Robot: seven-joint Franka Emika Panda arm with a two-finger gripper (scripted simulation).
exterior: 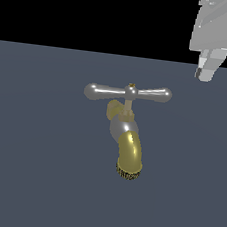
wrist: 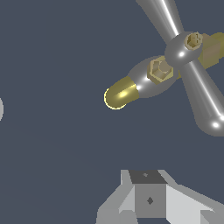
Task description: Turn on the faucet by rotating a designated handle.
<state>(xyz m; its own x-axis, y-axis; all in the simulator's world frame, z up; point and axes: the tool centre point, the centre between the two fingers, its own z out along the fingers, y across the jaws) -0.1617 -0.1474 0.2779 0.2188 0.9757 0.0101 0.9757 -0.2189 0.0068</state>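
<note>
The faucet (exterior: 120, 127) stands mid-scene in the exterior view, with a silver-grey body and a brass-gold spout (exterior: 130, 157) curving down to a ribbed rim. On top lies the handle (exterior: 130, 92), a shiny silver T-bar with two rounded arms and a tiny gold cap. My gripper (exterior: 205, 72) hangs above and toward the exterior view's right of the handle, well apart from it, fingers together and holding nothing. In the wrist view the handle (wrist: 182, 50) crosses over the body, the spout (wrist: 119, 95) pokes out beside it, and my gripper (wrist: 148, 197) shows at the frame's edge.
A flat dark grey-blue floor (exterior: 37, 176) spreads all around the faucet. Black background lies beyond its far edge. A pale rounded shape (wrist: 1, 108) just shows at the wrist view's border.
</note>
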